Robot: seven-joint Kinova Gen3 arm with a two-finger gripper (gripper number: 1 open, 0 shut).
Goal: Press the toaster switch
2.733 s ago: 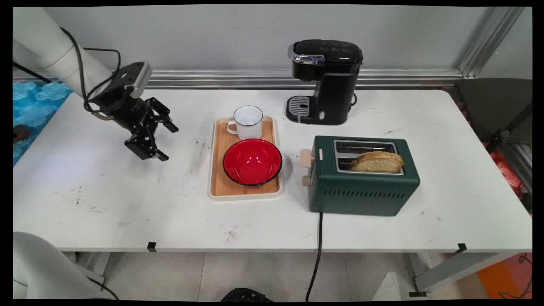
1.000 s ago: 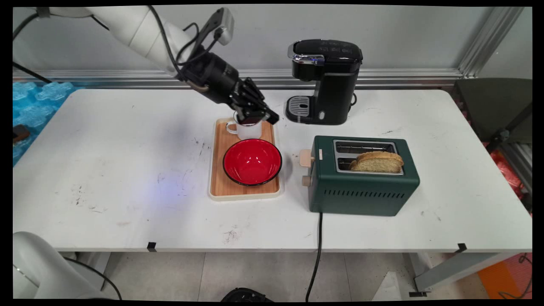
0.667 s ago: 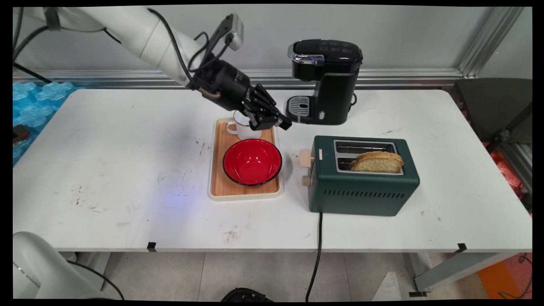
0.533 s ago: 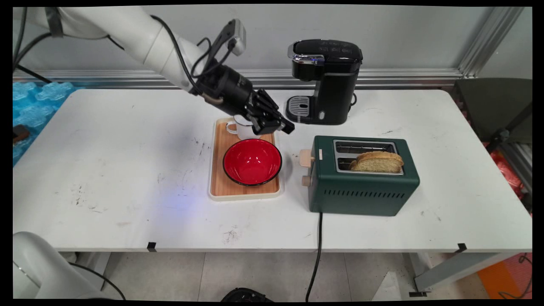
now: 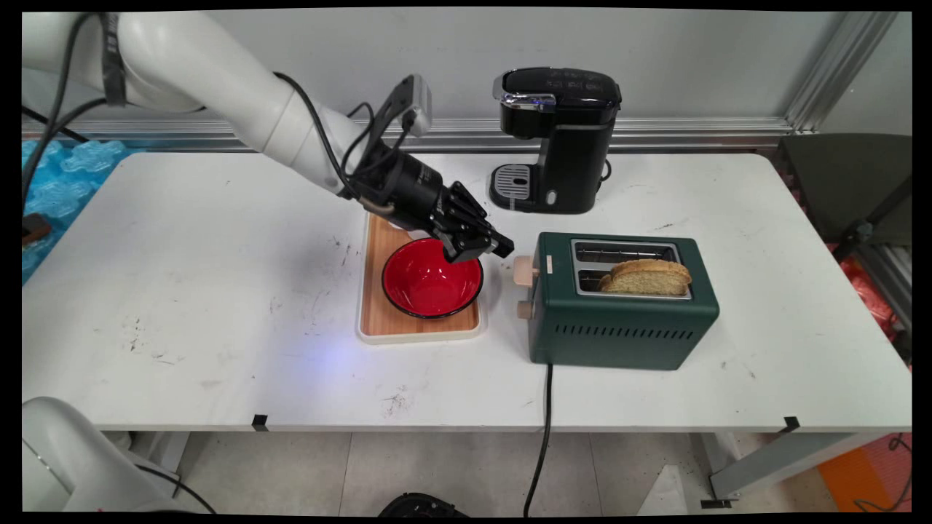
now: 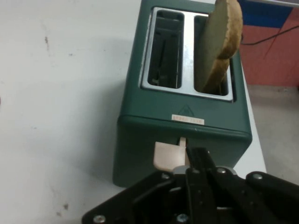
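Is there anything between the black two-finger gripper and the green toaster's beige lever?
Nothing. In the main view the gripper and the lever on the green toaster are separated only by bare white table; the hand view agrees.

Coffee maker (image 5: pixel 559 138) behind green toaster (image 5: pixel 619 306); red bowl (image 5: pixel 432 280) on tray (image 5: pixel 373 306)

— How was the light in the main view?
— Even and fairly bright, from overhead. Shadows were soft: a faint one lay beside the toaster (image 5: pixel 622 302) at lower center, another under the arm on the surface (image 5: pixel 218 291).
— Any glare?
— A small sheen on the coffee machine's (image 5: pixel 557 138) top, upper center.
— And the hand view?
— Dimmer and softer; the tool (image 6: pixel 198 186) at the bottom edge looked out of focus.
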